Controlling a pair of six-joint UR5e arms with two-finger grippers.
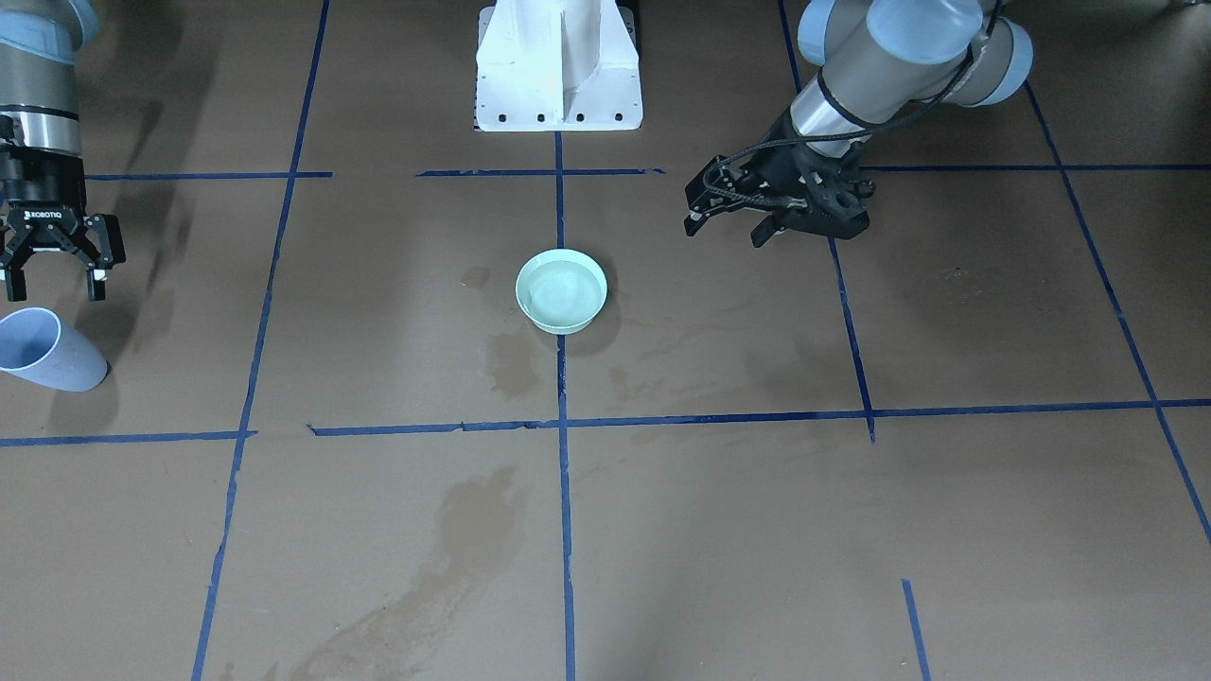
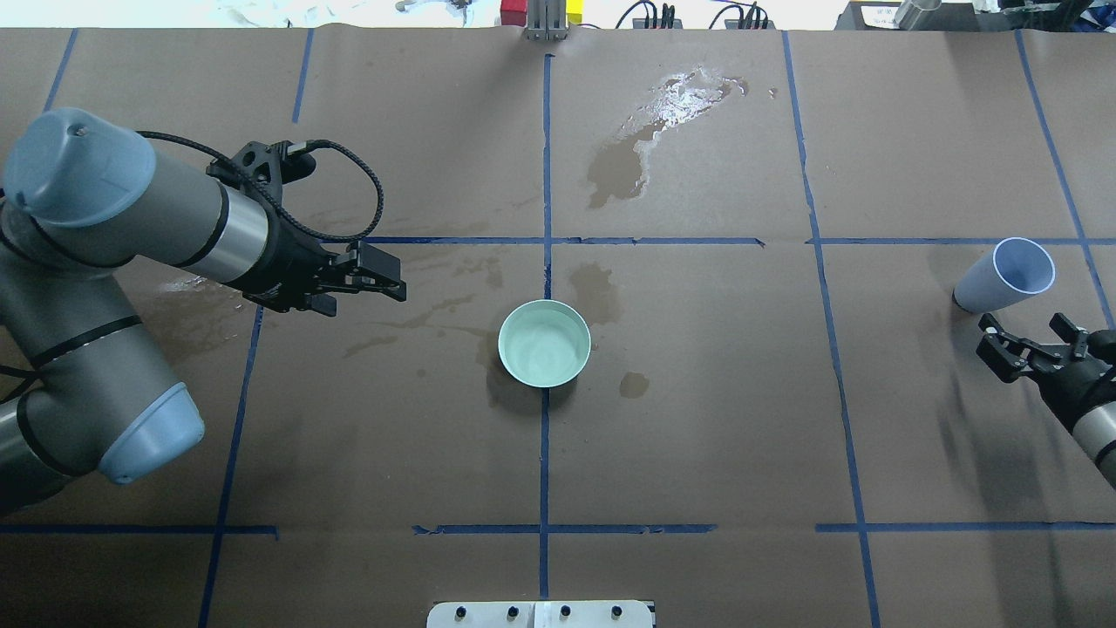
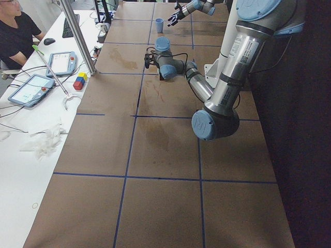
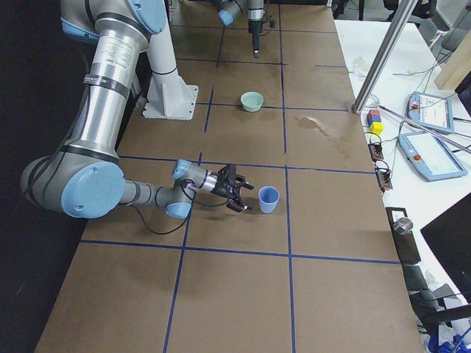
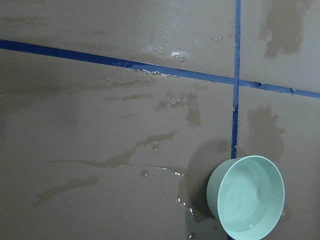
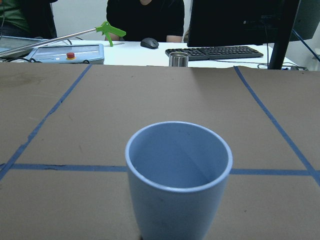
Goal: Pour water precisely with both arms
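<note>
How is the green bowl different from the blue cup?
The pale green round bowl is low and wide; the light blue cup is taller and narrower. The bowl holds water; the cup looks empty. Both stand upright on the brown table.

The pale blue plastic cup [image 1: 57,355] is cut by the left edge of the front-facing view, and its base by the bottom edge of the right wrist view. In the left side view the left arm [image 3: 230,77] hides the mint-green round bowl [image 1: 561,291].
</note>
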